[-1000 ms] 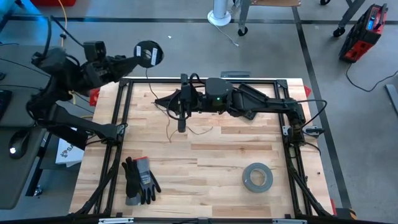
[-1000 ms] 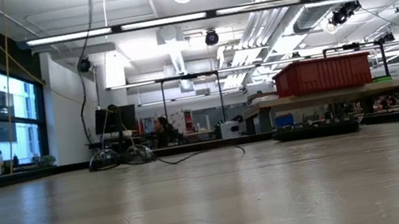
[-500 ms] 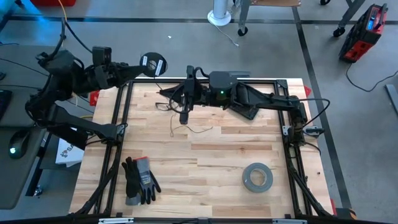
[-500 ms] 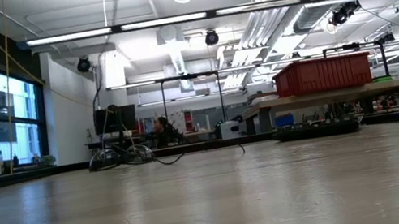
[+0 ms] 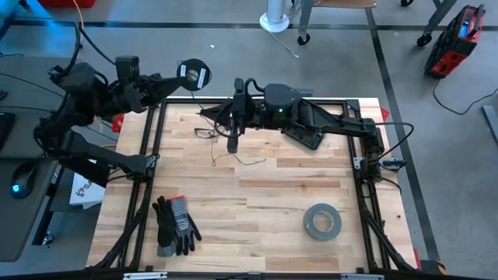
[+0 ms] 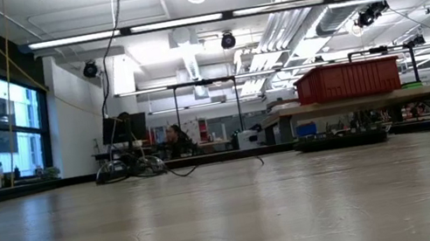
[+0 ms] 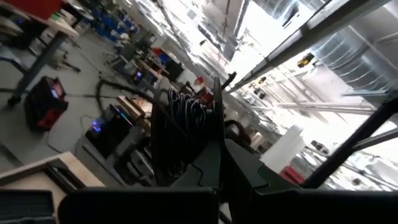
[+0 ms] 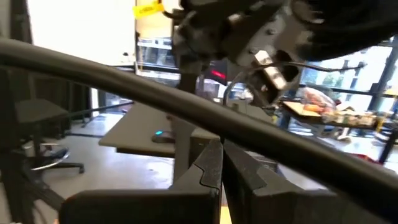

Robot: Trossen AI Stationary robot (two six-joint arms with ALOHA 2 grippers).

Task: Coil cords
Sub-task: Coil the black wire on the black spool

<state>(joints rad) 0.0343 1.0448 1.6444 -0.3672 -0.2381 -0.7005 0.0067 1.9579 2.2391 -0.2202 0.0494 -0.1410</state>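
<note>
Spool (image 5: 194,75) gripped in closed left claw (image 5: 180,77); right claw (image 5: 233,142) closed, apparently pinching cord (image 5: 233,159)

The left tool (image 5: 177,75), holding the small round black spool (image 5: 194,75), has swung rightward toward the right tool (image 5: 233,146), which moved closer to the wooden bench's (image 5: 257,225) far edge.

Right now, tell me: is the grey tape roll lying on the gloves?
No. The grey tape roll lies on bare wood at the table's right side, well apart from the gloves on the left.

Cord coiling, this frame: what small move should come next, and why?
Probably another turn of the spool in the left gripper, since loose cord lies on the table below the right gripper, jaws shut.
</note>
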